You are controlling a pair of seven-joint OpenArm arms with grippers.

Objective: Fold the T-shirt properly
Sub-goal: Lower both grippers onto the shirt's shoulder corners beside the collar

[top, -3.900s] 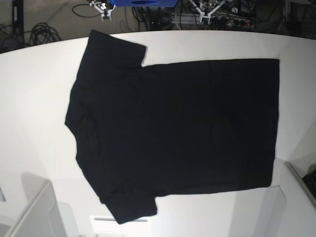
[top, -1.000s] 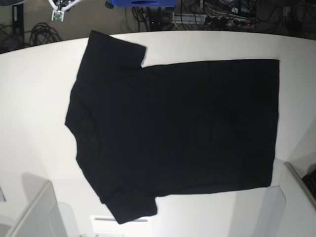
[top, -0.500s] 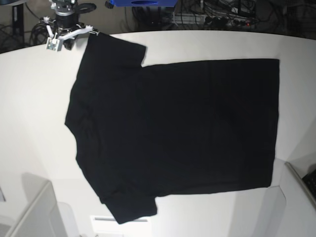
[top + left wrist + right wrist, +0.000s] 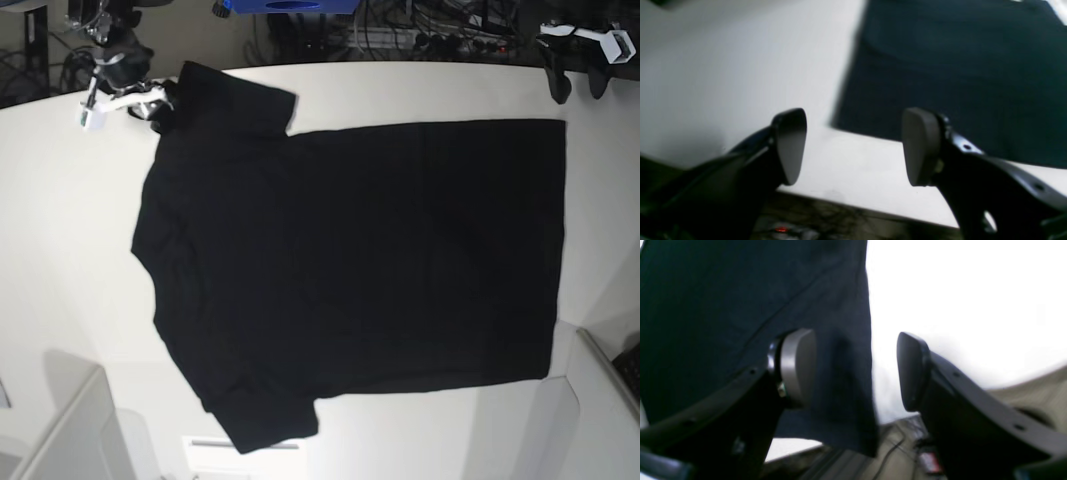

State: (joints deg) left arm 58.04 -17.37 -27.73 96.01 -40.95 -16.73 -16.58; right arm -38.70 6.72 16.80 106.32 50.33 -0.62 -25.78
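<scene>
The right gripper [image 4: 130,97] now sits at the T-shirt's [image 4: 350,260] far sleeve; the left gripper [image 4: 578,82] appears beyond the hem corner.

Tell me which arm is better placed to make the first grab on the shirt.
Right. The right gripper is open and already straddles the sleeve edge of the shirt. The left gripper, also open, hangs over bare table just off the hem corner.
</scene>
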